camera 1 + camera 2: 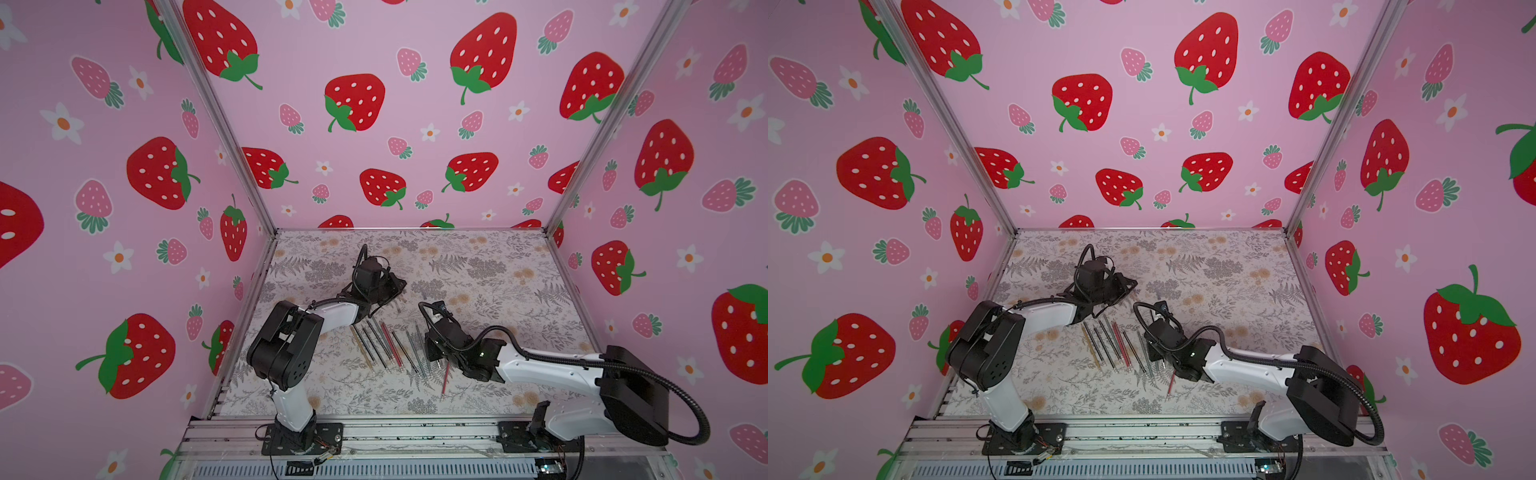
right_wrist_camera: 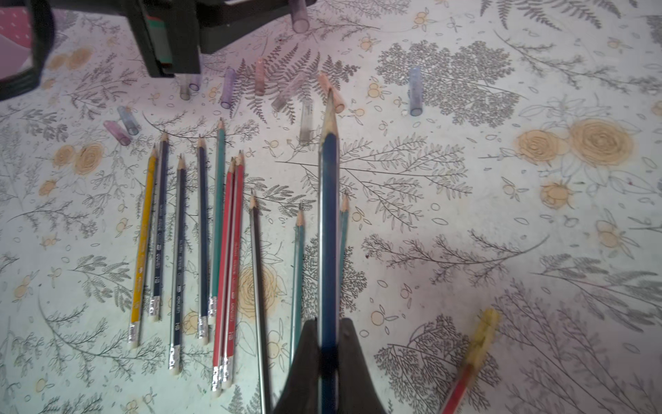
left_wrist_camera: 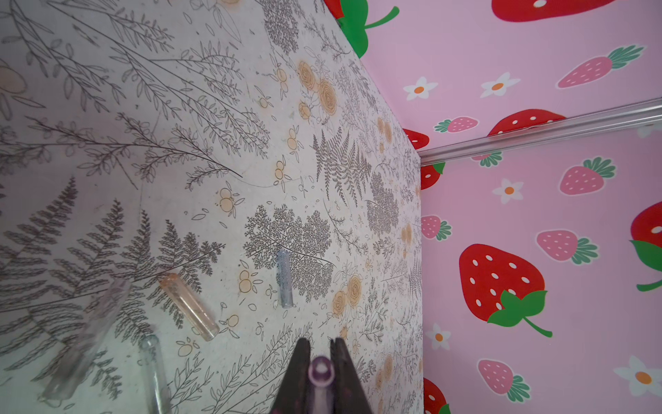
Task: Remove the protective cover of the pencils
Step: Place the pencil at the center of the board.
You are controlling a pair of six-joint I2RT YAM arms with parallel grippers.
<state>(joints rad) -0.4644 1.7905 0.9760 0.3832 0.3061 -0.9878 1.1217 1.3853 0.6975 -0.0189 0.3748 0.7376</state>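
Note:
The pencils (image 2: 200, 233) lie side by side on the floral mat, seen in both top views (image 1: 382, 345) (image 1: 1113, 347), with bare sharpened tips. My right gripper (image 2: 329, 322) (image 1: 434, 355) is shut on a dark blue pencil (image 2: 329, 215), bare tip pointing away. My left gripper (image 3: 320, 340) (image 1: 395, 297) is beyond the row, shut on a purple see-through cover (image 3: 321, 372) (image 2: 299, 16). A red pencil (image 2: 462, 380) (image 1: 445, 378) lies apart near my right gripper, its tip inside a yellow cover (image 2: 485, 331).
Several loose covers lie on the mat past the pencil tips: an orange one (image 3: 188, 306), a blue-grey one (image 3: 285, 279) (image 2: 414, 91), clear ones (image 3: 86, 337) and purple ones (image 2: 228, 87). Pink strawberry walls (image 1: 415, 124) enclose the mat (image 1: 478, 270).

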